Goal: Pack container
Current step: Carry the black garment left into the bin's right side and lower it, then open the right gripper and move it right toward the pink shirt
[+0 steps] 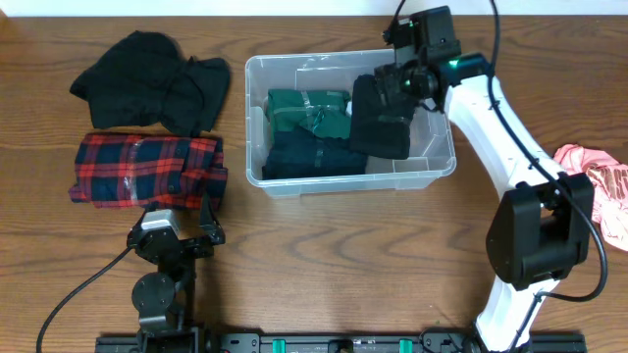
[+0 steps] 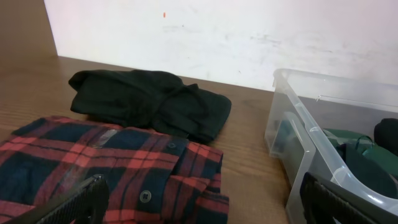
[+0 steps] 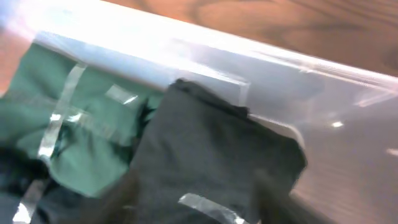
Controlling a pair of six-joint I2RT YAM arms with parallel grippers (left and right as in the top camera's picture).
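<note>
Couldn't tell if the right gripper (image 1: 394, 84) was pinching the black cloth (image 1: 381, 126); a snag could've dragged it from the container (image 1: 343, 184).

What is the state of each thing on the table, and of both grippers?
container, open, no lid, partly packed.
green garment, folded, inside the container.
dark blue garment, folded, inside the container.
black garment, folded, inside, under the right gripper.
plaid shirt, folded, outside the container.
black clothes, heaped, outside.
pink cloth, crumpled, outside.
left gripper, open, empty.
right gripper, jaws unclear.
</note>
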